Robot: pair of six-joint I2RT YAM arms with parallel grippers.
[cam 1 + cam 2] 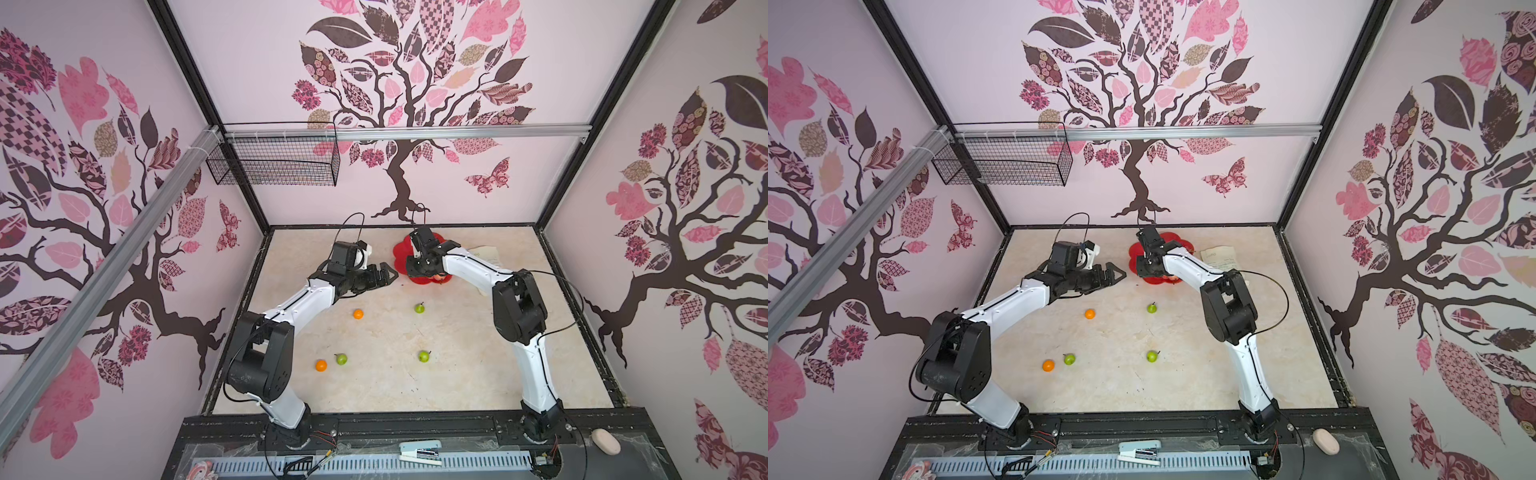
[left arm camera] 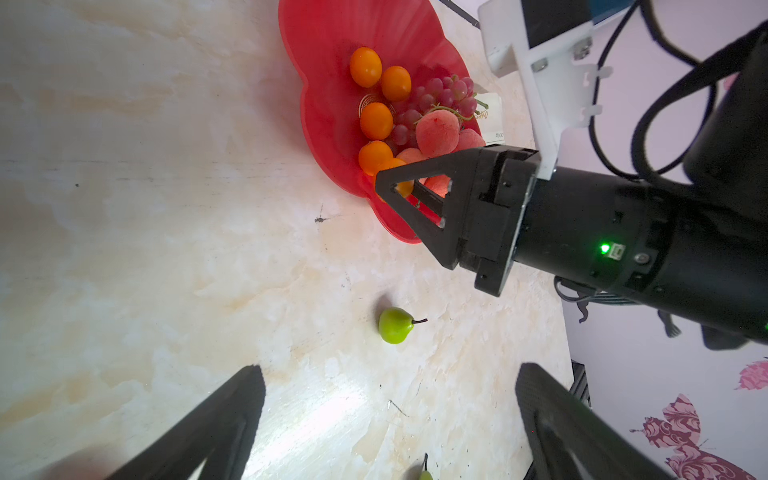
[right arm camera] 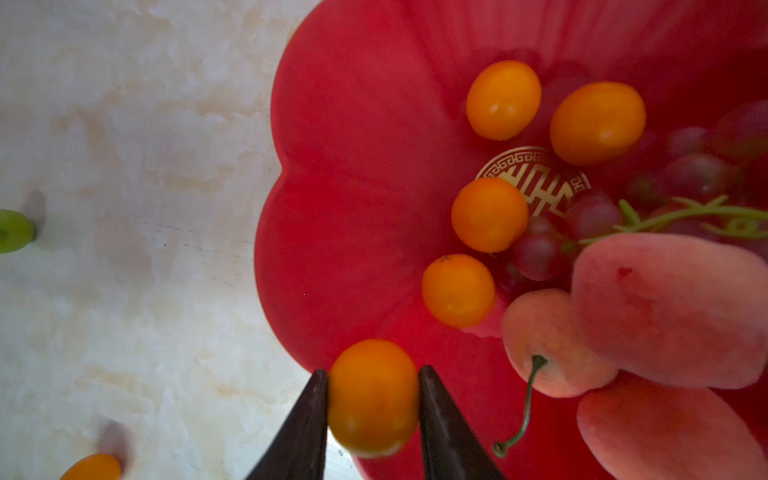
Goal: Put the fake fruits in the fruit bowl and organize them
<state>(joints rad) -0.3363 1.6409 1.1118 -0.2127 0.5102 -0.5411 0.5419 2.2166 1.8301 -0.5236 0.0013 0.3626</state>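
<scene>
Top views look down from high; close wrist views share bowl (image 3: 353, 187).

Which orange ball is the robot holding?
The orange ball pinched in the right gripper at the fruit bowl's rim; the others lie loose in the bowl or on the table.

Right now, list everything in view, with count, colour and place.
table: one, beige marble, cell floor.
bowl: one, red, far side of table.
oranges in bowl: four, orange, around the gold centre.
held orange: one, orange, gripped over the bowl's rim.
grapes: one bunch, dark red, in bowl.
peaches: at least three, pink, in bowl beside grapes.
loose oranges: two, orange, on table.
pears: three, green, on table.
packet: one, white paper, on table right of bowl.
basket: one, black wire, on back rail.
left gripper: black, open, above table beside bowl.
right gripper: black, shut on held orange.
</scene>
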